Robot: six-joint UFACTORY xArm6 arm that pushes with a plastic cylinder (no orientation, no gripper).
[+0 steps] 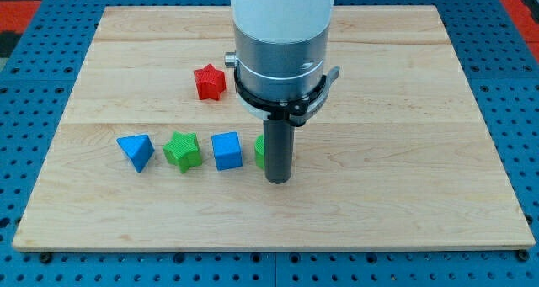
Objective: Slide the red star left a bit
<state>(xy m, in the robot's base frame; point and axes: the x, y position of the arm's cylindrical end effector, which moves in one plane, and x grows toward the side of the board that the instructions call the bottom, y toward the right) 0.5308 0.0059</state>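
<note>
The red star (209, 82) lies on the wooden board (404, 152), left of the arm's grey body. My tip (278, 180) rests on the board below and to the right of the star, well apart from it. The tip stands right against a green block (260, 151), which the rod mostly hides, so its shape cannot be made out.
A row of blocks runs along the board's lower left: a blue triangular block (136, 151), a green star (183, 150) and a blue cube (226, 150), then the hidden green block. A blue pegboard (34, 93) surrounds the board.
</note>
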